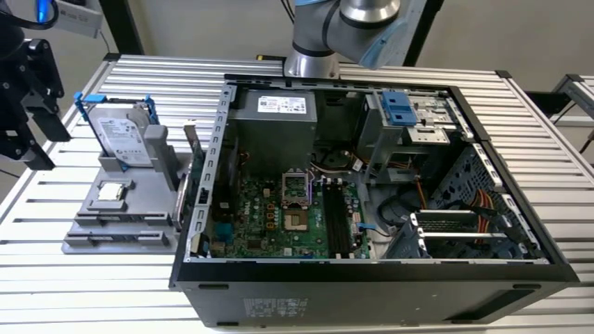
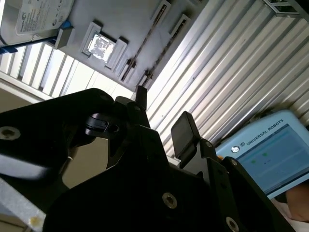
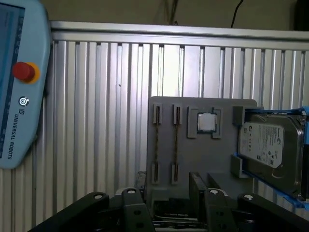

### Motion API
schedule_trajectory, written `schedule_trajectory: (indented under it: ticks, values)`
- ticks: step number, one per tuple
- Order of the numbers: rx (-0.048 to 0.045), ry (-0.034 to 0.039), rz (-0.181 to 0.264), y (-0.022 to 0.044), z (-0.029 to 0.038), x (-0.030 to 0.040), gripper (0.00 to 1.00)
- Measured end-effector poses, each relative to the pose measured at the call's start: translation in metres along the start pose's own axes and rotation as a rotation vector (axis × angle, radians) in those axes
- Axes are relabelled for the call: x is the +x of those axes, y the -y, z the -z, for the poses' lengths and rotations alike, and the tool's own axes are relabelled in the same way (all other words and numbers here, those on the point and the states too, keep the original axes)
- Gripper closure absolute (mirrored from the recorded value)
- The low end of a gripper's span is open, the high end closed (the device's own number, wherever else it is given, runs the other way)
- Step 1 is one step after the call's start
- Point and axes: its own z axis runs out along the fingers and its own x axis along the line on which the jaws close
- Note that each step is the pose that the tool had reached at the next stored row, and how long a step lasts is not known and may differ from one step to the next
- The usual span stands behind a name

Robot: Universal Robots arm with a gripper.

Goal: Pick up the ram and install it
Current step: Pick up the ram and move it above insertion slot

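Two ram sticks (image 3: 157,144) stand on edge, side by side, in the slots of a grey holder (image 3: 203,159); in the second wrist view they are thin lines (image 2: 145,46). My gripper (image 3: 169,186) hovers off the holder's near end, in line with the sticks and apart from them. Its black fingers (image 2: 183,130) are open with nothing between them. In the exterior view the gripper (image 1: 33,111) hangs at the far left, beside the holder (image 1: 111,209). The motherboard's long black slots (image 1: 336,223) lie inside the open computer case (image 1: 371,278).
On the same holder sit a small square silver chip (image 3: 206,122) and a silver hard drive in a blue frame (image 3: 270,150). A teach pendant (image 3: 19,82) lies on the ribbed metal table (image 3: 96,121). The case walls stand high around the motherboard.
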Motion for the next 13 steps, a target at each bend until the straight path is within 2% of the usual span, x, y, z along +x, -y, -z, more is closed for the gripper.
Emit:
schedule_trajectory:
  ticks: [4, 9, 13]
  values:
    - [0.0024, -0.0001, 0.0, 0.0001, -0.003, 0.0, 0.0]
    - [0.0127, -0.0012, 0.0, 0.0002, -0.0072, -0.0001, 0.0]
    - [0.0135, -0.0034, 0.0, 0.0003, -0.0087, -0.0002, 0.0]
